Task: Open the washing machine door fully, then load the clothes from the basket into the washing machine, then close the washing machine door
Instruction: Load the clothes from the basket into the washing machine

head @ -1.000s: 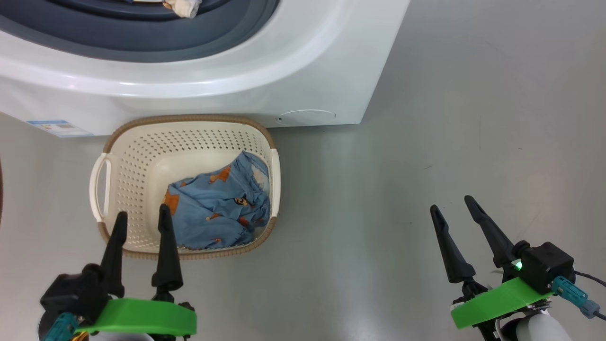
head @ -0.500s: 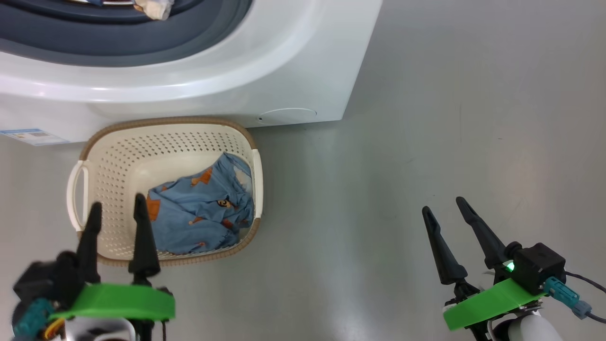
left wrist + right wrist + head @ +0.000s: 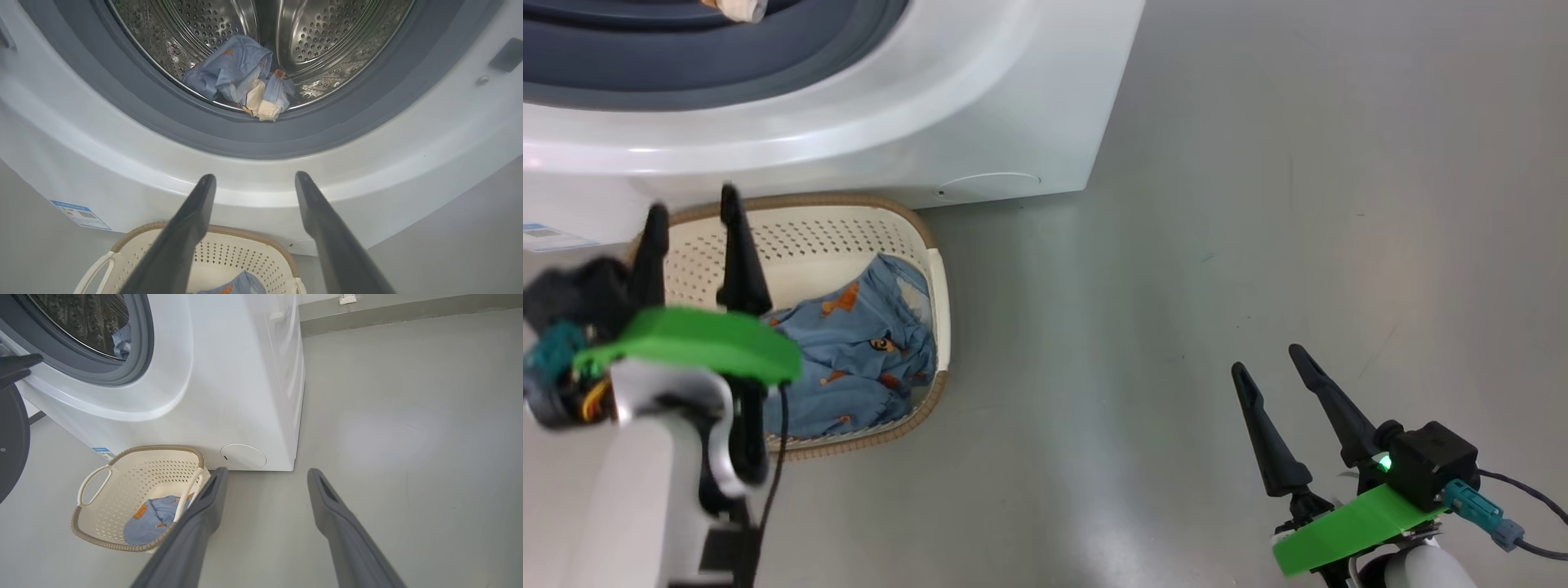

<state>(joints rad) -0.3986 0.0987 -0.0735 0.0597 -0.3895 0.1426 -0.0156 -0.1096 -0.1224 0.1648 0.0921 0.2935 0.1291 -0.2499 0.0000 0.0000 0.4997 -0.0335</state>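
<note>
Nearest the head camera, right gripper [image 3: 1267,359] is hanging over bare grey floor [image 3: 1258,204], its two dark fingers standing apart and holding nothing. A green bracket [image 3: 1339,535] and a teal-plugged cable [image 3: 1486,506] are sitting at its wrist.

On the other side, left gripper [image 3: 692,200] is hovering over the far rim of the basket [image 3: 938,282], fingers likewise spread and empty, tips pointing at the washer's front. Its pale forearm [image 3: 645,490] is covering the basket's left half.

Inside the basket, clothes [image 3: 858,359] of light-blue fabric with orange-brown figures are lying in the right half, below and to the right of the left fingers, clear of them, and well apart from the right gripper.

Just beyond, the washing machine [image 3: 947,98] is standing with a round service flap [image 3: 988,184] low on its front. A blue label sticker [image 3: 81,214] is showing there too, with print too small to read.

Farther in, a grey gasket [image 3: 245,141] is ringing the steel drum [image 3: 327,36], where a bundled garment [image 3: 245,81] is resting at the lip.

At the right wrist view's left edge, the washing machine door [image 3: 11,441] is standing open.
</note>
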